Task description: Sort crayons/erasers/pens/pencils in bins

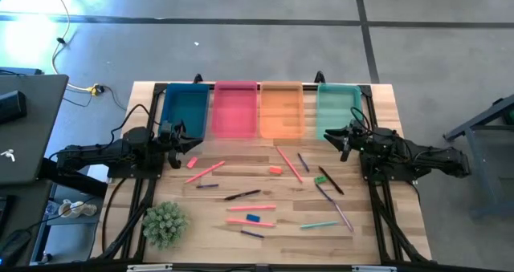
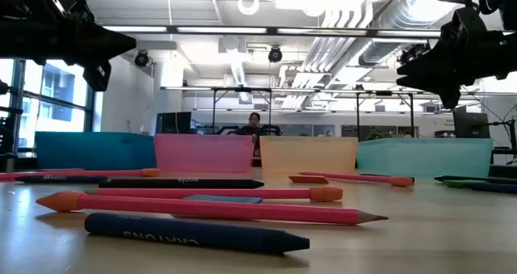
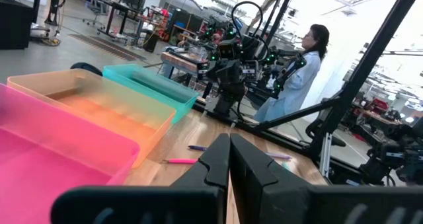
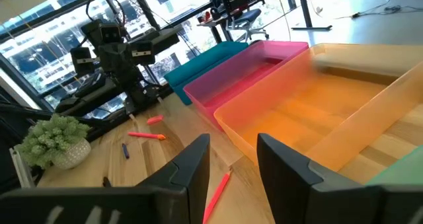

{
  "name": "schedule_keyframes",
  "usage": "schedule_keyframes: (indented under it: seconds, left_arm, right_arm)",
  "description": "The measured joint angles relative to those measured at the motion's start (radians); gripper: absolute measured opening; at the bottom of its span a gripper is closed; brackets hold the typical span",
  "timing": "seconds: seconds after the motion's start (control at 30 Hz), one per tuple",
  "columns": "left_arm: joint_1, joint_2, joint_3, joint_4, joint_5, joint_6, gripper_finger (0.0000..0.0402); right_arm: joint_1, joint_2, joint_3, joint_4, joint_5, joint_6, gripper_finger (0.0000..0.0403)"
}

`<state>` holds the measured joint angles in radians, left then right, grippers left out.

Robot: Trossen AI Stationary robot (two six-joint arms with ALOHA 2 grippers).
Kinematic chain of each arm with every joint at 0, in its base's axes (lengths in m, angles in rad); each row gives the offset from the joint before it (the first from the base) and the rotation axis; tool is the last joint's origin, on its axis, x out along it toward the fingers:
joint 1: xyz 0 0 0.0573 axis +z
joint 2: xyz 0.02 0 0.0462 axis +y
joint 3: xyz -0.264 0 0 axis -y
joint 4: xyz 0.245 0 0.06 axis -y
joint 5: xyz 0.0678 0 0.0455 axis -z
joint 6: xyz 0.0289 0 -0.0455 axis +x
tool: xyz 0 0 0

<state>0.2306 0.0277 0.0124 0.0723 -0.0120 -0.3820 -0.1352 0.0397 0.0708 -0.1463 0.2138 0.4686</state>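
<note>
Nothing sorted yet, by the look of it: all 4 bins (image 1: pixel 258 86) sit in a row along the table's far edge, apparently empty.

Landmark = orange bin (image 1: pixel 282 109).
- Pink eraser (image 1: pixel 275 170): just in front of orange bin, nearest eraser.
- Green eraser (image 1: pixel 320 179): in front and toward the right arm.
- Blue eraser (image 1: pixel 253 218): well in front, among the pink pencils (image 1: pixel 250 209).
- Small pink block (image 1: pixel 192 162): off toward the left arm, likely another eraser.

Right gripper (image 4: pixel 231 159): over the table w/ the orange bin just ahead, fingers apart, nothing in them.
Left gripper (image 3: pixel 229 159): near the pink bin (image 3: pixel 59 158), fingers pressed together, empty.

Handling (my read): erasers are light, rubbery, grippy, not fragile; low and short, so pinch across the narrow sides, straight down. Pencils/crayons are stiff, thin, roll easily; grab mid-length.
</note>
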Motion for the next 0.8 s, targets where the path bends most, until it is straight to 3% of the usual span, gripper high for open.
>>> schedule_keyframes:
  seconds: [0.2, 0.8]
  left_arm:
    - [0.0, 0.0, 0.0, 0.0, 0.0, 0.0, 0.0]
    - [0.0, 0.0, 0.0, 0.0, -0.017, 0.071, 0.0]
  right_arm:
    - [-0.001, 0.0, 0.0, 0.0, 0.0, 0.246, 0.0119]
    - [0.0, 0.001, 0.029, 0.145, -0.043, 0.423, 0.0119]
